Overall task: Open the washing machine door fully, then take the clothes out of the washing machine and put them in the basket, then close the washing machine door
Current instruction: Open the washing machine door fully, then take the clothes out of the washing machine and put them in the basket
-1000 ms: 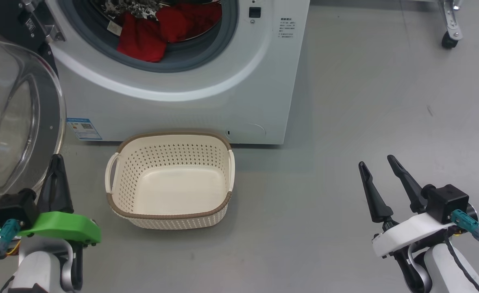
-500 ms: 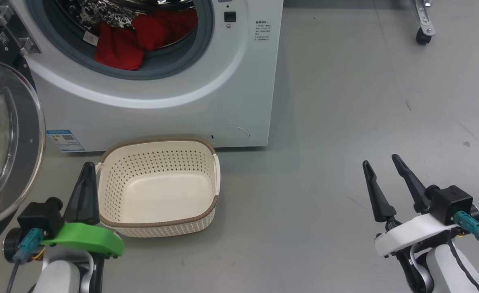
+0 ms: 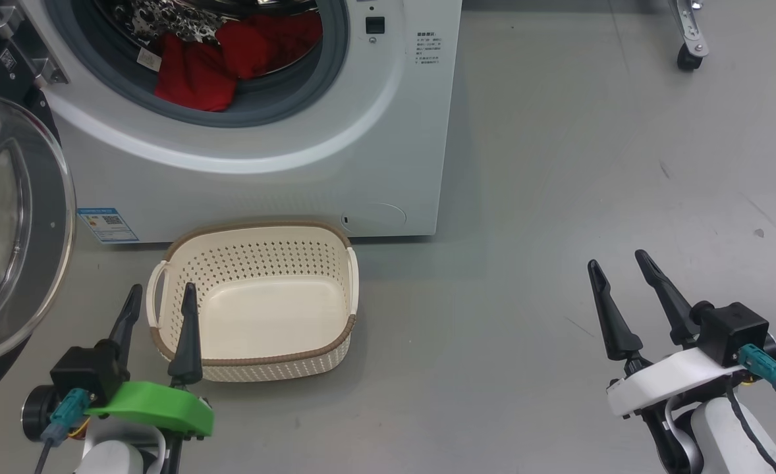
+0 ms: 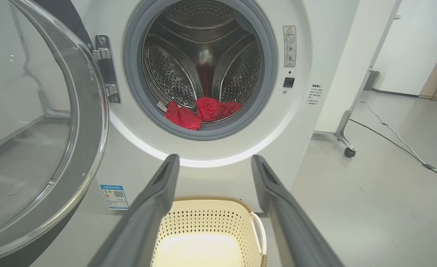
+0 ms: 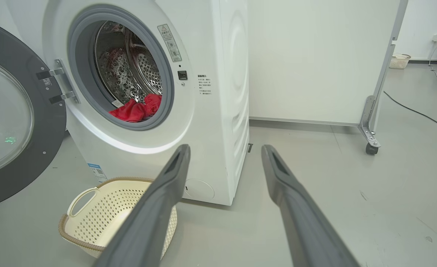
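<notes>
The white washing machine (image 3: 296, 171) stands with its door (image 3: 12, 224) swung wide open to the left. Red clothes (image 3: 230, 59) lie at the drum's front lip, partly over the grey rubber ring; they also show in the left wrist view as red clothes (image 4: 200, 113). The empty cream basket (image 3: 256, 303) sits on the floor in front of the machine. My left gripper (image 3: 161, 296) is open with nothing between its fingers, just by the basket's left handle. My right gripper (image 3: 618, 263) is open and empty, far to the right over bare floor.
A wheeled metal stand (image 3: 691, 39) is at the back right, its caster (image 5: 370, 148) near a white partition. A cable (image 4: 400, 141) runs across the floor there. A second small basket (image 5: 399, 61) sits far back.
My left gripper was shut and has opened; it has come away from the door and now sits by the basket's left handle. The head camera shifted right early on. The right arm stayed put.
</notes>
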